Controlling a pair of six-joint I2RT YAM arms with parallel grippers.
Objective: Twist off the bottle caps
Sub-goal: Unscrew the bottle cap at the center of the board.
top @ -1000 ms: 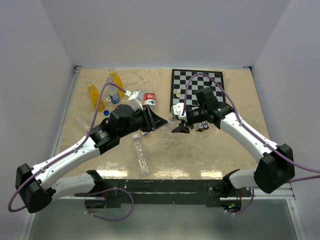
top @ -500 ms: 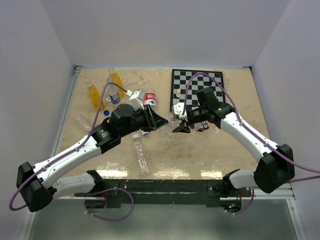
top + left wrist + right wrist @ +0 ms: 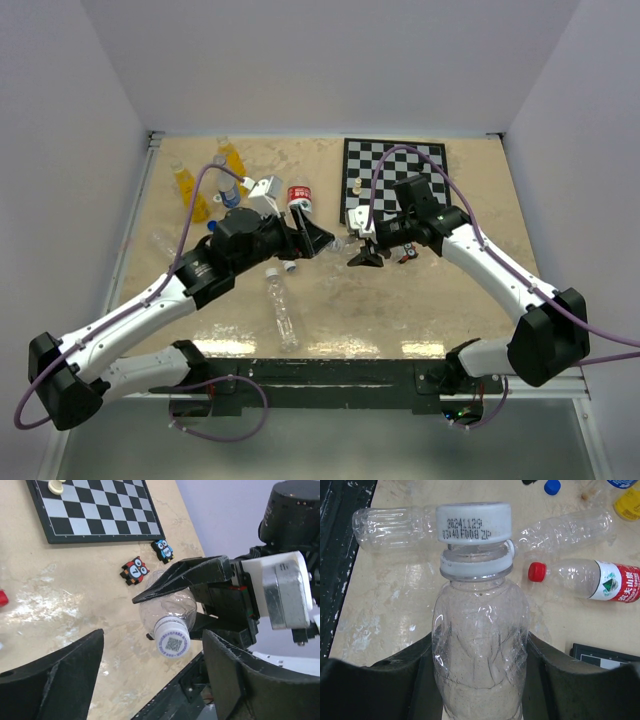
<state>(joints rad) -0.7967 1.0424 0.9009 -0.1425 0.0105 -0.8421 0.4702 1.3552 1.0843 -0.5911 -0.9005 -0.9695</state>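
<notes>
So the right gripper is clamped on the belly of a small clear bottle, one finger on each side. It's holding the bottle up between the two arms, near the middle of the overhead view, with the cap end pointing at the left arm. The white cap sits on the bottle's neck, just above the neck ring. I honestly can't tell if it's tight or loose. The left gripper is lined up right on that cap with its fingers spread wide, one on each side and neither touching it, so it's got nothing in it. From the left wrist view you can see a little printed code on top of the cap.

Other stuff on the table:
- Two orange bottles and a blue-label bottle sit in the upper left of the overhead view.
- A red-label bottle with a red cap lies just right of those.
- A couple of longer clear bottles lie flat.
- A loose blue cap shows at the top edge of the right wrist view.
- The chessboard is in the upper right of the overhead view, with two owl tiles just beside its edge.
</notes>
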